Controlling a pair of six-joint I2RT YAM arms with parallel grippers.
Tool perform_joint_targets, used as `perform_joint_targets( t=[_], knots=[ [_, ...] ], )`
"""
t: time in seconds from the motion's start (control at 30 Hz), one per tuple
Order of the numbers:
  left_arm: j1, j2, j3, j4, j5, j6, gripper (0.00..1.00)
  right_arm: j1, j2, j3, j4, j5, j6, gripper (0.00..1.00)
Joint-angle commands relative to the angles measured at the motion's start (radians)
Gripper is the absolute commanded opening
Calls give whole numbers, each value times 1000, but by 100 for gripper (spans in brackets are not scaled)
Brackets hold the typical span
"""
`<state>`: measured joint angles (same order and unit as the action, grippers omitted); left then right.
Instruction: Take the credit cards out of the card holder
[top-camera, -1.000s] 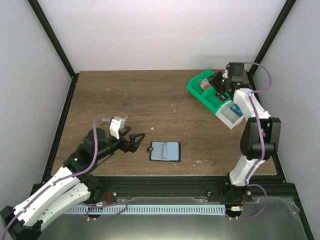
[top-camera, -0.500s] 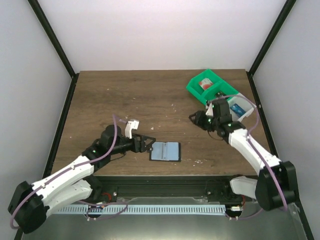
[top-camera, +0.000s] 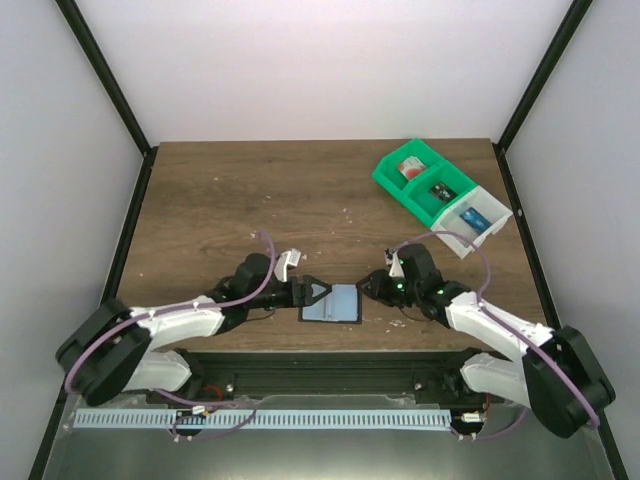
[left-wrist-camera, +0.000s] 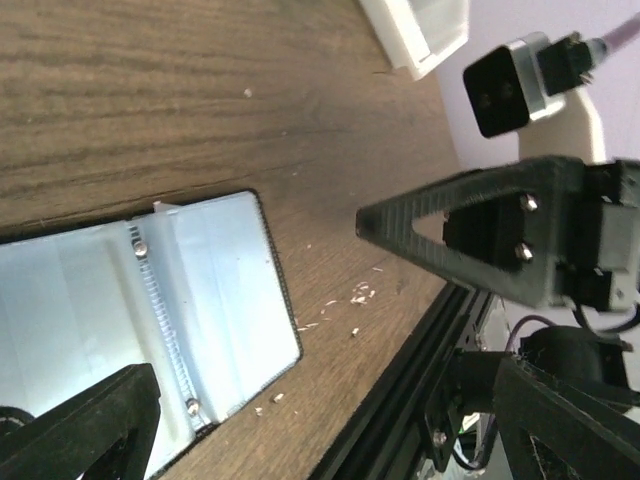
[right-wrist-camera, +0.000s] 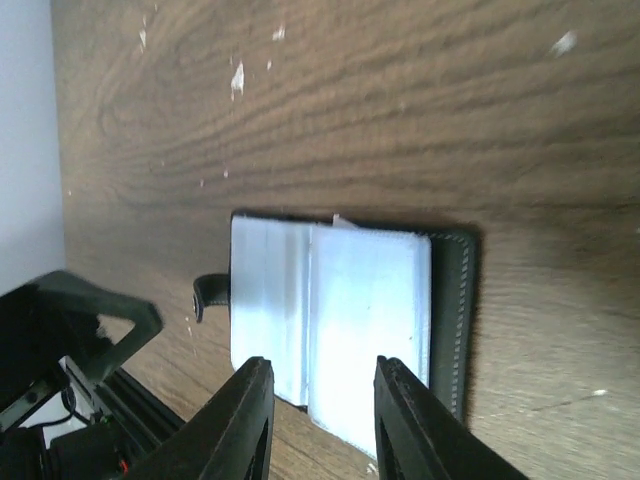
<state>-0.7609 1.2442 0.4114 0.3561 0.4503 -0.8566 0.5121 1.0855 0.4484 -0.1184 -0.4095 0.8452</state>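
Tabletop (top-camera: 250, 200): card holder (top-camera: 331, 302) lies open and flat near the front edge. Left claw (top-camera: 316, 293) gapes wide at its left side, right claw (right-wrist-camera: 322, 372) is narrowly parted at its right side, both empty. Likely best: pin one panel, then pinch a credit card edge squarely.

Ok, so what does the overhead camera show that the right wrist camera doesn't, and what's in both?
Only the overhead: the green bins and the white bin at the far right of the table, with small items inside, plus both arms whole. Only the right wrist: the black side tab of the card holder, its stitched dark edge, and a pale sliver peeking past one long edge. Both: the card holder lying open and flat, with the left gripper and right gripper open on either side of it.
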Motion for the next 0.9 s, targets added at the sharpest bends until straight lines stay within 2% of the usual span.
perform_joint_targets(
  t=[0.0,0.1,0.3,0.4,0.73,0.87],
  knots=[
    [-7,117,-7,179,-18,-81,93,79,60,-11,121,4,35,30],
    [-7,166,-6,158,-63,-65,94,114,116,-23,174,13,42,27],
    [-6,158,-3,43,-171,-2,95,160,259,-26,227,-11,36,27],
    [-6,172,-11,44,-179,9,96,165,301,-42,253,-10,36,26],
    [-6,215,-8,-11,-216,24,96,171,323,-82,280,1,41,26],
    [-8,157,-2,-67,-196,11,97,172,321,-87,283,4,46,26]
  ],
)
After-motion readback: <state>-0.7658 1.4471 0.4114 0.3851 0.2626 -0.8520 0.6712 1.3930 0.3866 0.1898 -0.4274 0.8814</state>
